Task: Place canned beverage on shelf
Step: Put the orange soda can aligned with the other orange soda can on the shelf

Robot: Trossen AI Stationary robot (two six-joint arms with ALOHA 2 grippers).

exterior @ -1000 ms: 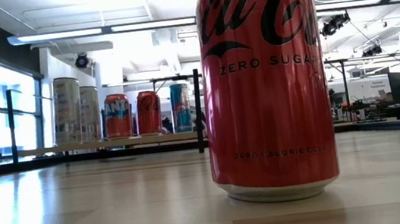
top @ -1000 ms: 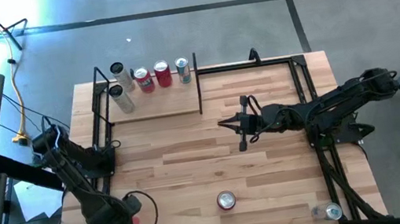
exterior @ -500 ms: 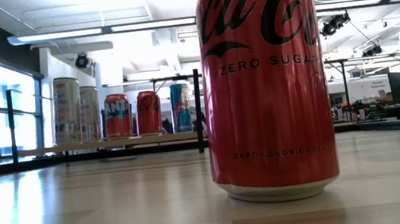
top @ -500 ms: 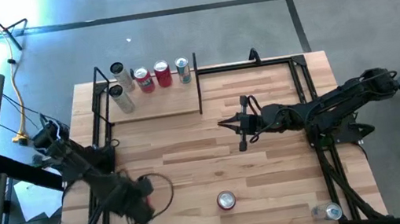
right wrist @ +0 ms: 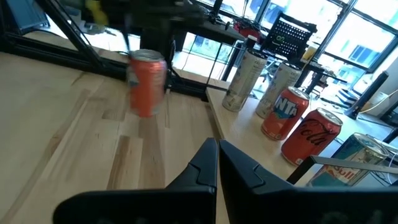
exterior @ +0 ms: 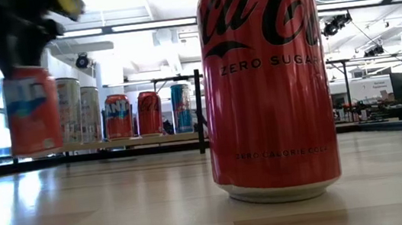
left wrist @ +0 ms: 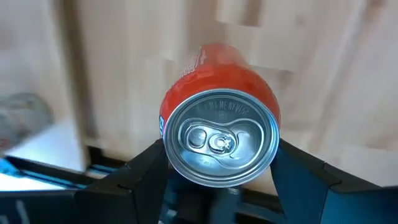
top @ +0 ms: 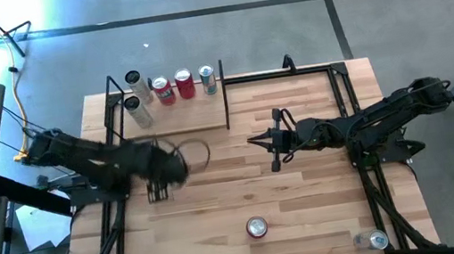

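Note:
My left gripper (top: 159, 175) is over the table's left middle, shut on an orange can (exterior: 32, 110), just near of the shelf. The can also shows in the left wrist view (left wrist: 219, 87) and the right wrist view (right wrist: 147, 81). The shelf (top: 181, 118) is a pale board with black rod frames at the table's far left; several cans (top: 165, 89) stand upright along its far edge. My right gripper (top: 273, 143) is shut and empty over the table's middle, to the right of the shelf. My left gripper pinches the orange can between its two fingers (left wrist: 142, 169), one on each side of the can's wall just below the top rim (left wrist: 164, 132). The fingers come from above, pointing down. The can hangs upright below them, lifted clear of the table.
A red Coca-Cola Zero can (top: 256, 227) stands upright near the table's near edge and fills the low view (exterior: 266, 81). A silver can (top: 373, 239) stands at the near right corner. Black rod frames (top: 225, 100) stand at the shelf's ends.
My left gripper has gone from the table's near left corner toward the far edge and to the right, toward the shelf, carrying the orange can. The can has come into the low view, upright and clear of the table.

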